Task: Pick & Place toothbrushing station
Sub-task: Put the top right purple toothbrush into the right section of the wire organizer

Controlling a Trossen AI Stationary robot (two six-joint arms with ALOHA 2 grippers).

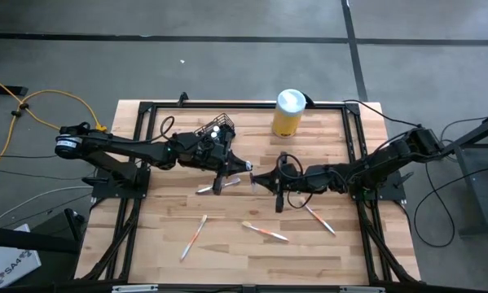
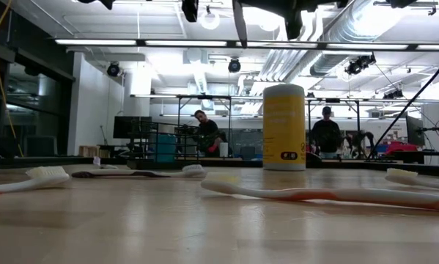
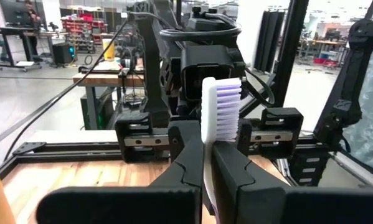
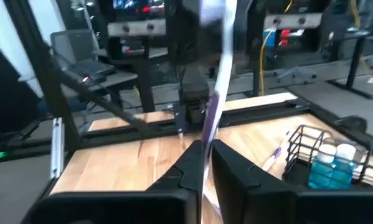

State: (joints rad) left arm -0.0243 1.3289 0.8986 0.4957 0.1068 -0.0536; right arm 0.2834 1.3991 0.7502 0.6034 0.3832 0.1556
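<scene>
While seen only as dark shapes from above, left gripper (image 1: 230, 172) and right gripper (image 1: 270, 181) near mid-table show more in wrist views: left gripper (image 3: 206, 163) clamped on a white toothbrush with pale purple bristles (image 3: 220, 112), right gripper (image 4: 203, 163) pinched on a blurred white-and-purple toothbrush handle (image 4: 218, 68). Small black wire-mesh holder (image 1: 213, 130), boxy, open-topped, upright under the left arm toward the far edge, holding blue bottles with white caps (image 4: 335, 163). Missing from the low view, where only a yellow cylindrical canister (image 2: 283, 126) and loose orange-and-white toothbrushes (image 2: 329, 193) also show.

Pale, smooth wooden table (image 1: 325, 252)
</scene>
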